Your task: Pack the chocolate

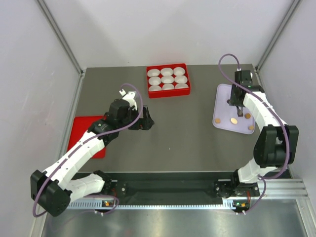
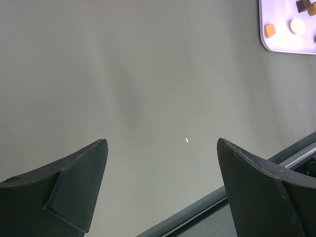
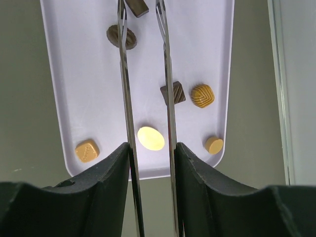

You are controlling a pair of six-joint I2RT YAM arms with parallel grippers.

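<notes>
Wide apart, the left gripper [image 2: 162, 143] fingers hover over the bench [image 2: 148, 74] near its middle. Thin blades [image 3: 123, 74] on the right gripper [image 3: 145, 98] stand slightly apart above the tray [image 3: 74, 74] by the right edge, where the chocolates [image 3: 202, 95] lie; whether they pinch one is unclear.

In the right wrist view the two thin metal blades [image 3: 124, 74] on the right hand [image 3: 150, 148] run off the top edge, so their tips go unseen. A dark chocolate [image 3: 137, 6] there is cut off too. The left wrist view catches only a corner of the lavender tray [image 2: 284, 44]. From above, the left arm [image 1: 79, 153] covers part of the flat red lid [image 1: 81, 126], and the chocolates [image 1: 232, 120] are specks of no clear shape.
</notes>
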